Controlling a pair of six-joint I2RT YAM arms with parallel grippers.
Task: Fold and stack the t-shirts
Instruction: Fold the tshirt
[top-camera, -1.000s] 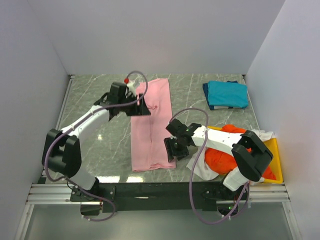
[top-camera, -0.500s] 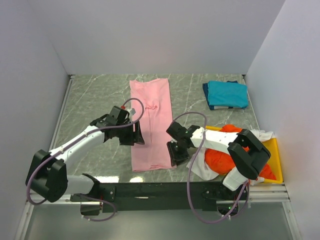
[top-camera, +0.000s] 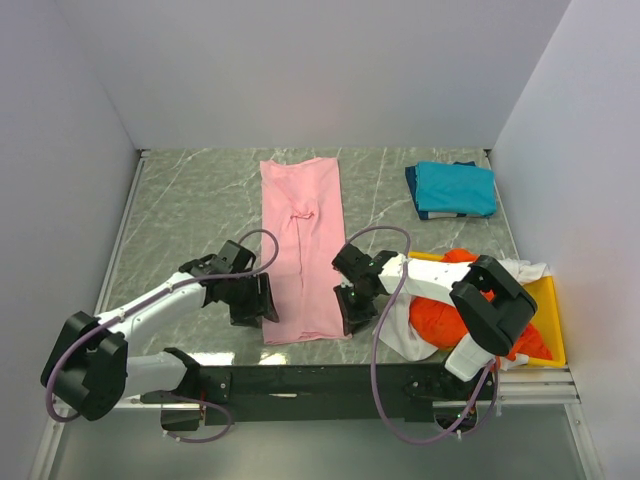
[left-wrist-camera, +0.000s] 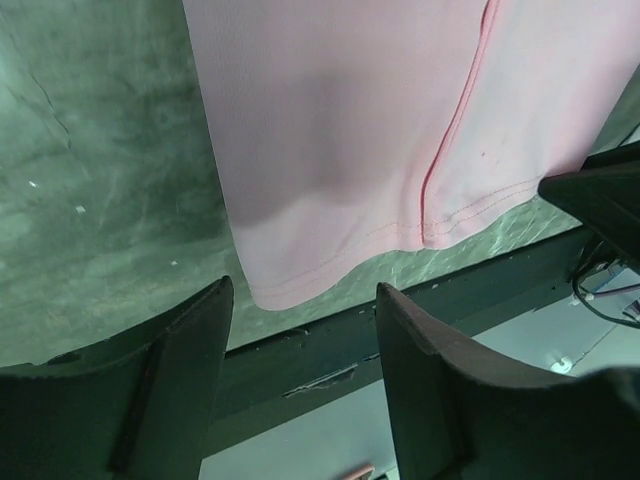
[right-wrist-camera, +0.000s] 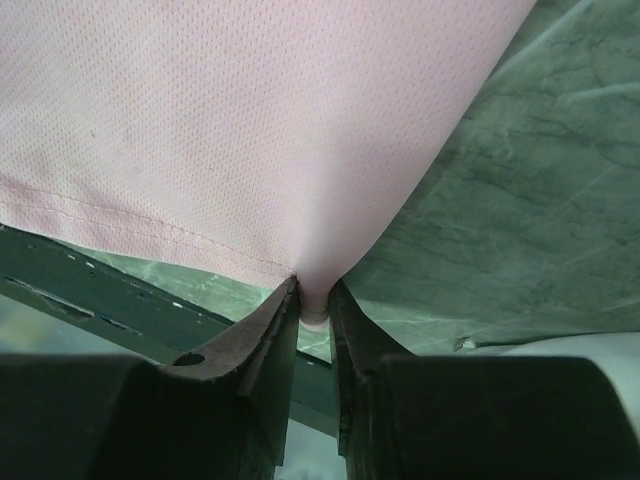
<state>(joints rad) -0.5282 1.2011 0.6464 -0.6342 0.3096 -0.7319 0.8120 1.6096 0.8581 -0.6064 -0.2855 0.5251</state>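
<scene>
A light pink t-shirt lies folded into a long strip down the middle of the table. My right gripper is shut on its near right corner. My left gripper is open and empty just above the table, beside the shirt's near left corner. A teal-blue t-shirt lies folded at the far right. An orange-red t-shirt and a white t-shirt lie crumpled in and over the yellow tray.
The table's dark front rail runs just past the pink shirt's near hem. White walls close in the left, back and right sides. Green marble tabletop shows to the left of the pink shirt.
My left gripper has let go of the pink shirt's far end and come back to its near left corner. The shirt's far end now lies flat. The right gripper has stayed put.
</scene>
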